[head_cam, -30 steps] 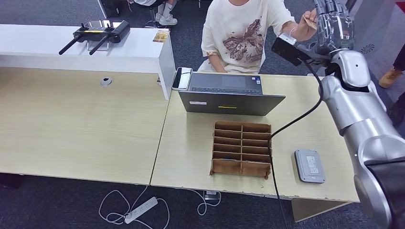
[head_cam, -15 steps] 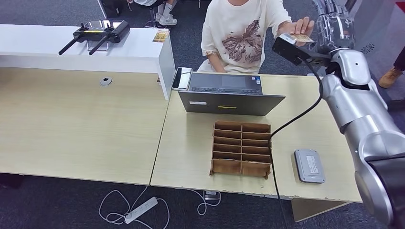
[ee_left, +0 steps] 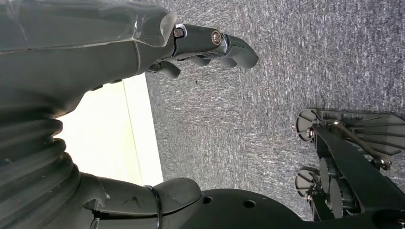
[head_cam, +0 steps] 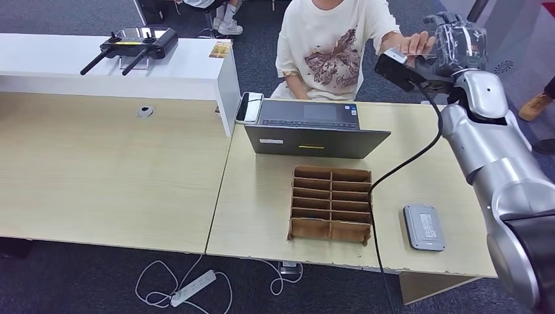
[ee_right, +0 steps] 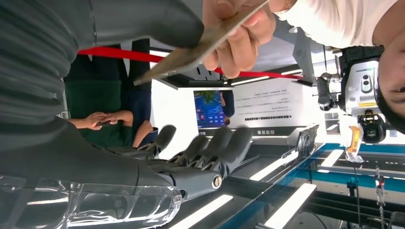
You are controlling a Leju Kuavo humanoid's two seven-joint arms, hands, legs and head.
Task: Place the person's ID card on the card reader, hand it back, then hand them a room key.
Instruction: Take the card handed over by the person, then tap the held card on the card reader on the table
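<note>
One slip is the main risk: the ID card [ee_right: 200,45], a thin tan rectangle seen edge-on, is pinched in the person's hand [ee_right: 239,36] and lies between the right hand's [head_cam: 458,46] thumb and fingers [ee_right: 210,148], which are spread apart and grip nothing. If the person lets go before they close, I judge the card would fall beyond the laptop [head_cam: 317,131]. To the laptop's right and nearer the robot, the card reader [head_cam: 424,227] waits. The left hand [ee_left: 95,52] hangs with fingers half-curled, holding nothing.

Your desk [head_cam: 118,176] carries a laptop [head_cam: 317,131] and a phone [head_cam: 249,106] beside it. Nearer you sit a cardboard divider tray [head_cam: 332,204] and a grey card reader [head_cam: 424,227].
</note>
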